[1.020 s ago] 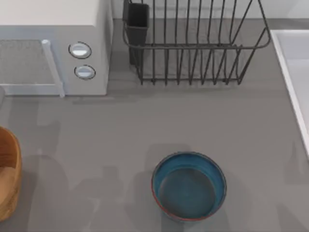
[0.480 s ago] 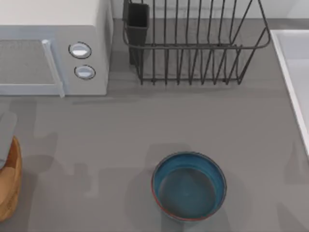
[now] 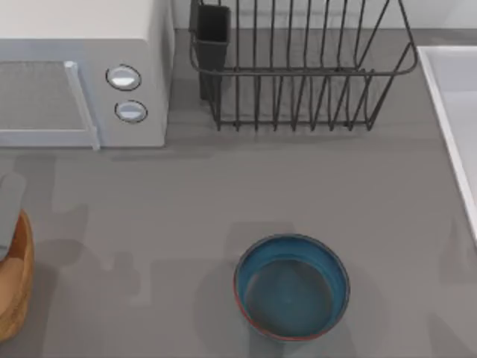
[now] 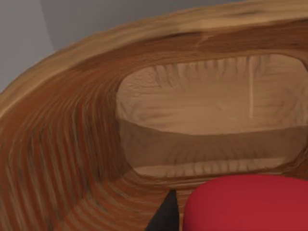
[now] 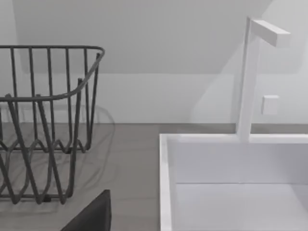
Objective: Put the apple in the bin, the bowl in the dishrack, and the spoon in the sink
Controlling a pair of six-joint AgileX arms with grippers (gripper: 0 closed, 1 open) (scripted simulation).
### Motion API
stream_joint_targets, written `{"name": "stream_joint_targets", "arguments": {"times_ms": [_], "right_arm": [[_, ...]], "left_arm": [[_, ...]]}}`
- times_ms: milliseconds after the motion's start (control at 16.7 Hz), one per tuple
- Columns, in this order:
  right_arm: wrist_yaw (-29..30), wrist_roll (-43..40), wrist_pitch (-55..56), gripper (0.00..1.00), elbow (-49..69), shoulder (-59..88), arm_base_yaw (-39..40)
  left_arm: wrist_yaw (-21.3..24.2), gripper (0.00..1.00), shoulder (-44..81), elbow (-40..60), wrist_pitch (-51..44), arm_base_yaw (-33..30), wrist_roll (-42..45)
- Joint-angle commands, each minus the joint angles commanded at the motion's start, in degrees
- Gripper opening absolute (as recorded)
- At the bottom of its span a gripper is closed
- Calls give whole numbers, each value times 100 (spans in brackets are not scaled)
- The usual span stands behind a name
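1. One finger (image 4: 166, 214) of our left gripper shows as a dark sliver in the left wrist view, right beside the apple (image 4: 245, 204). We judge the jaws are pinching the apple, though the contact itself is out of sight.
2. Below the apple lies the hollow of the bin (image 4: 62, 144), its ridged wooden wall curving round a paler floor. We are held over the opening, not yet inside it.
3. From above, part of our left arm (image 3: 9, 209) hangs at the table's left edge, over the bin's rim (image 3: 22, 283).
4. Risk here: the apple seems nearer one wall than the middle. If we let go now it could strike the rim and roll off onto the table; the round fruit will not stop by itself.
5. Farther out, the bowl (image 3: 292, 287) stands upright near the table's front, well apart from the dishrack (image 3: 298, 67) at the back, beside the microwave (image 3: 82, 71).
6. At the right, the sink (image 3: 455, 112) waits. Our right gripper is parked near it; a dark finger (image 5: 91, 216) shows in its wrist view, and we cannot tell how its jaws stand.
7. We cannot place the spoon.
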Motion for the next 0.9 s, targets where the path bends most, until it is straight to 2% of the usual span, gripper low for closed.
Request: {"name": "stream_joint_targets", "arguments": {"times_ms": [420,900], "right_arm": [[0,0,0,100,0,0,0],[0,0,0,100,0,0,0]], "left_arm": [[0,98,0,0,0,0,0],[0,100,0,0,0,0,0]]}}
